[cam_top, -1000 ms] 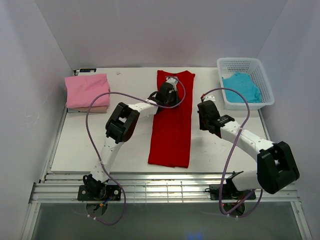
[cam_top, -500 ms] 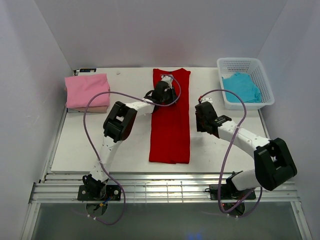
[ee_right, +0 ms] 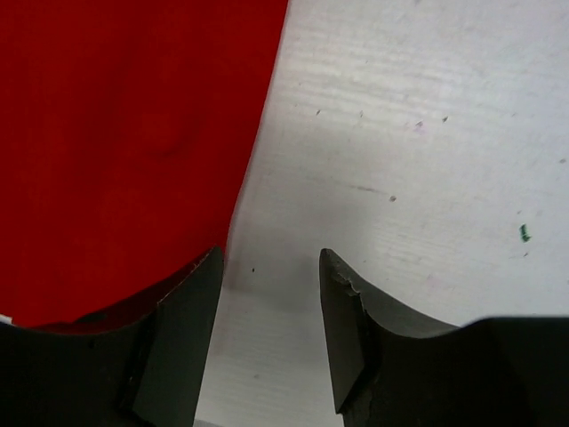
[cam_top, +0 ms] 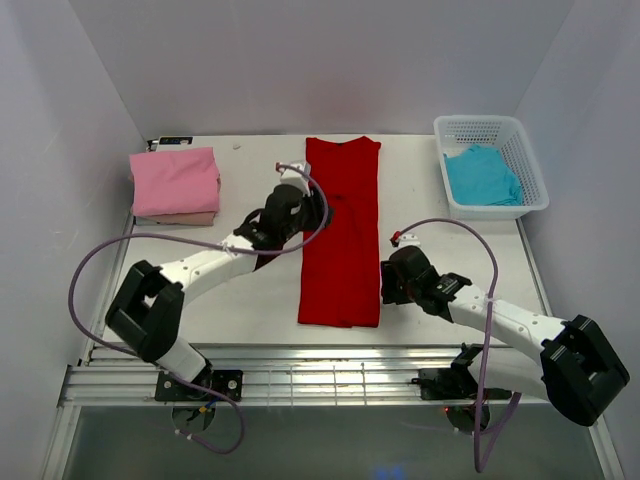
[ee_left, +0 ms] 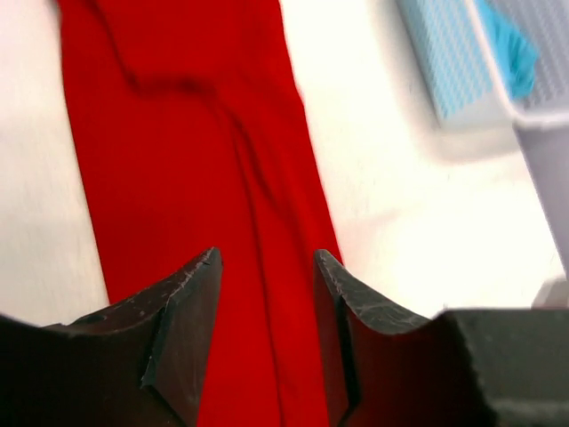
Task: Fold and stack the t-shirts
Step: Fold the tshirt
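The red t-shirt (cam_top: 340,230) lies flat as a long narrow strip down the middle of the table. My left gripper (cam_top: 305,212) hovers at its left edge, about halfway along, open and holding nothing; in the left wrist view the open left gripper (ee_left: 267,267) has the red cloth (ee_left: 178,133) below it. My right gripper (cam_top: 388,282) is at the strip's near right edge, open. In the right wrist view the open right gripper (ee_right: 271,262) is over bare table beside the red hem (ee_right: 124,133). A folded pink t-shirt (cam_top: 175,180) lies on a beige one (cam_top: 190,218) at the far left.
A white lattice basket (cam_top: 490,125) at the far right holds a turquoise t-shirt (cam_top: 482,175); the basket (ee_left: 444,62) also shows in the left wrist view. White walls close in the table (cam_top: 250,290) on three sides. Purple cables loop off both arms.
Both grippers have opened. The left arm has drawn back and left from the shirt's far part. The right arm has moved nearer, to the strip's near right edge. The shirt lies straighter.
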Motion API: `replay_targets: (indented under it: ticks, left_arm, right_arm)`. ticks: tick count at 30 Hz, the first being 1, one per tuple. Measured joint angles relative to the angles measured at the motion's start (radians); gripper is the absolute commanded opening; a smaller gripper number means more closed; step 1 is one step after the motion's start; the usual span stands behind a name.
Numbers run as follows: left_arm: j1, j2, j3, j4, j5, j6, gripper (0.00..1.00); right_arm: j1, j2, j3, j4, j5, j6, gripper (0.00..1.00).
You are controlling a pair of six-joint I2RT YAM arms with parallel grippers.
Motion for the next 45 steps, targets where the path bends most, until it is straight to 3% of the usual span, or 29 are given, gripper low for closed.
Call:
replay_targets:
  ticks: [3, 8, 17, 33, 38, 40, 41, 42, 45]
  left_arm:
    - [-0.072, -0.109, -0.208, -0.001, -0.037, -0.065, 0.56]
    - [-0.187, -0.136, -0.480, -0.081, -0.071, -0.184, 0.56]
    - [-0.253, -0.350, -0.583, -0.164, -0.114, -0.334, 0.55]
    - [-0.414, -0.422, -0.674, -0.216, -0.156, -0.488, 0.54]
    - [-0.435, -0.396, -0.668, -0.196, -0.190, -0.516, 0.49]
    - [-0.439, -0.387, -0.668, -0.191, -0.203, -0.526, 0.42]
    - [-0.441, -0.382, -0.668, -0.191, -0.209, -0.532, 0.38]
    - [-0.442, -0.378, -0.666, -0.191, -0.216, -0.536, 0.28]
    - [-0.445, -0.363, -0.667, -0.192, -0.231, -0.554, 0.13]
  right_arm:
    - [0.053, -0.021, -0.048, 0.016, -0.012, 0.048, 0.54]
    - [0.154, -0.022, -0.062, 0.029, 0.002, 0.118, 0.54]
    - [0.275, 0.027, -0.058, 0.035, 0.066, 0.208, 0.54]
    - [0.431, 0.090, -0.010, -0.087, 0.209, 0.362, 0.51]
    - [0.443, 0.113, 0.003, -0.093, 0.222, 0.384, 0.40]
    - [0.447, 0.122, 0.009, -0.093, 0.224, 0.393, 0.32]
    - [0.449, 0.126, 0.011, -0.092, 0.225, 0.397, 0.24]
    - [0.452, 0.129, 0.013, -0.092, 0.225, 0.399, 0.19]
    - [0.460, 0.138, 0.020, -0.093, 0.230, 0.414, 0.08]
